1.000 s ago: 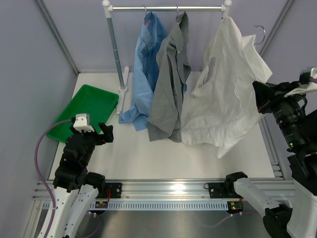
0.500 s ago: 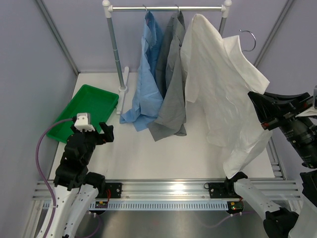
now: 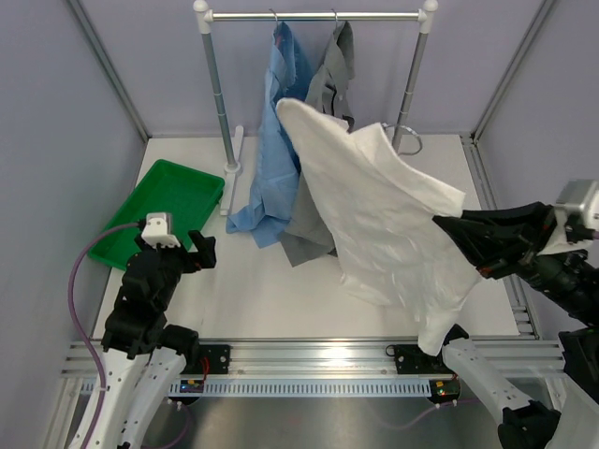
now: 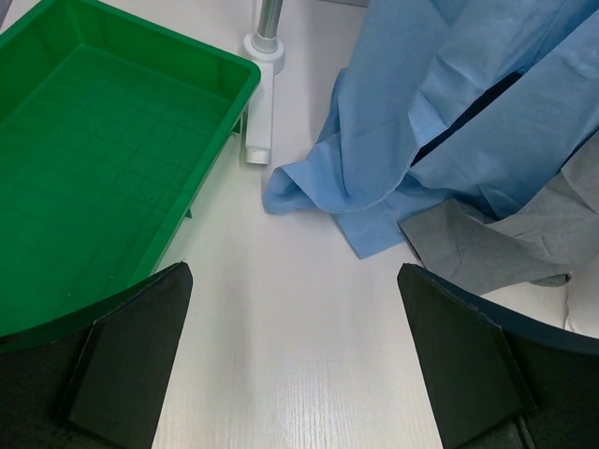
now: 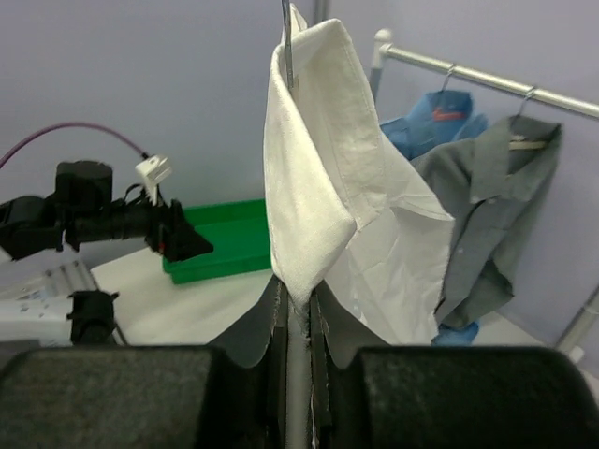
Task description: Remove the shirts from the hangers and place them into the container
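My right gripper is shut on the shoulder edge of the white shirt. The shirt hangs from the gripper and spreads across the middle. Its hanger's metal hook pokes out at the collar. The light blue shirt and grey shirt hang on hangers from the bar, tails on the table. The green container lies at the left. Beside it my left gripper is open over bare table.
The rail has white posts and a metal bar along the back; its left foot stands next to the tray. Purple walls close in both sides. An aluminium rail runs along the near edge.
The white shirt has come off the bar with its hanger. My right gripper carried it toward the near side; it now swings in front of the grey shirt. The left arm stayed still.
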